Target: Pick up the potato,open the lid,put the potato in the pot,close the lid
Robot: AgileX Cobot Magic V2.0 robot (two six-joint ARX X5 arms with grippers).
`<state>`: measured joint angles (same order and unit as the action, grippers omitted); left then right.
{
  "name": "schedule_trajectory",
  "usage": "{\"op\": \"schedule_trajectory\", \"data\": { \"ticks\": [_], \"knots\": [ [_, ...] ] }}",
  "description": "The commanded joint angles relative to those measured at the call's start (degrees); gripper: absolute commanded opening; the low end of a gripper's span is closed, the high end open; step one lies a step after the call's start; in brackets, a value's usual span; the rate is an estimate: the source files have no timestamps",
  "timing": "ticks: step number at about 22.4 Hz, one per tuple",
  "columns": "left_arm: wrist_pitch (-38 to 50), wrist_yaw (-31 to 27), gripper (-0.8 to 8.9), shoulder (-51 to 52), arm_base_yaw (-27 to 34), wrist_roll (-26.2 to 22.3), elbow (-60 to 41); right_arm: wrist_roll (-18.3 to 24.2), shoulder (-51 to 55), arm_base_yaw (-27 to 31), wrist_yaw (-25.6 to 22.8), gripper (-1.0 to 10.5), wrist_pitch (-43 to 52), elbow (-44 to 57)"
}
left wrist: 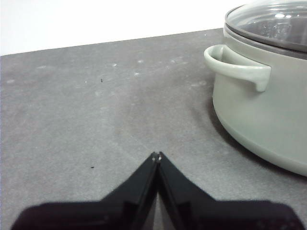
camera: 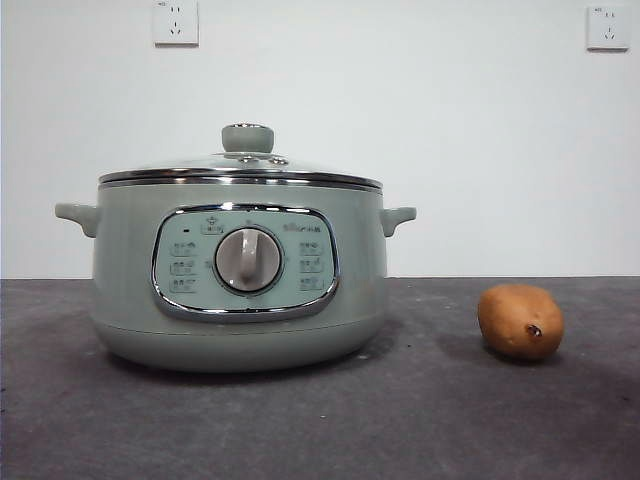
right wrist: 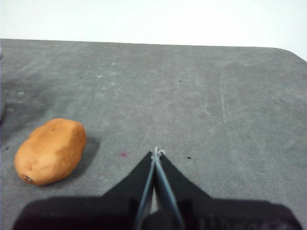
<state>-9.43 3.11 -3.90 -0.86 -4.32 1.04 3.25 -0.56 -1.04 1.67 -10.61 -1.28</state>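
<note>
- A dark grey tabletop (camera: 420,420) with faint pale scuffs and a few small specks.
- A plain white wall (camera: 450,130) behind it.
- Two white wall sockets, one upper left (camera: 176,22), one upper right (camera: 608,27).

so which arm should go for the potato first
Right, likely. The potato lies on the table close by the right gripper, jaws shut and empty. The left gripper sits beside the pot, lid on.

Bright, even light; soft shadows under pot (camera: 240,290), potato (camera: 520,320); lid (camera: 240,168) glare.
</note>
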Motion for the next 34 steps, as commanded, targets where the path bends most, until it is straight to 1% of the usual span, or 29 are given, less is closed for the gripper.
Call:
{"op": "schedule_trajectory", "data": {
  "ticks": [1,4,8,18,22,23,24,25,26,27,29,31,32,34],
  "knots": [
    [0.46,-0.11,-0.03,-0.02,0.07,-0.42,-0.59,-2.19,0.07,-0.02,1.18,0.0,0.26,0.46],
    [0.98,-0.13,-0.03,-0.02,0.07,-0.35,-0.59,-4.94,0.07,-0.02,1.36,0.0,0.24,0.46],
    [1.14,0.44,-0.03,-0.02,0.07,-0.35,-0.59,-6.58,0.07,-0.02,1.36,0.0,0.26,0.46],
    [1.70,0.35,0.00,-0.02,0.07,-0.33,-0.59,-7.10,0.07,-0.02,1.36,0.0,0.26,0.46],
    [2.69,1.68,0.05,-0.02,0.07,1.01,-0.59,-10.95,0.07,-0.02,1.38,0.1,0.33,0.44],
    [3.65,1.81,0.30,-0.02,0.07,2.60,-0.55,-11.98,0.07,-0.02,1.40,0.3,0.33,0.37],
    [4.55,1.81,0.76,-0.02,0.07,3.76,-0.46,-12.70,0.07,-0.02,1.40,0.7,0.28,0.22],
    [5.33,1.79,1.38,-0.02,0.07,5.05,-0.28,-13.51,0.07,-0.02,1.42,1.3,0.28,0.00],
    [5.81,1.79,2.25,-0.02,0.07,6.34,0.24,-14.91,0.07,-0.04,1.60,2.2,0.31,-0.37],
    [5.90,1.79,2.80,-0.02,0.07,6.95,0.79,-15.85,0.07,-0.04,1.84,2.9,0.33,-0.70],
    [5.86,1.79,3.53,-0.13,0.07,7.56,2.45,-17.18,0.07,-0.04,2.84,4.3,0.28,-1.77],
    [5.86,1.81,3.55,-0.63,0.07,7.56,4.20,-17.18,0.02,-0.04,3.89,5.3,0.31,-3.04],
    [5.81,1.81,3.55,-0.98,0.07,7.56,5.18,-17.20,0.02,-0.04,4.15,5.5,0.28,-3.80],
    [5.70,1.81,3.56,-2.05,0.07,7.67,7.17,-17.20,-0.04,-0.04,4.39,5.5,0.24,-5.27]
  ]
}}
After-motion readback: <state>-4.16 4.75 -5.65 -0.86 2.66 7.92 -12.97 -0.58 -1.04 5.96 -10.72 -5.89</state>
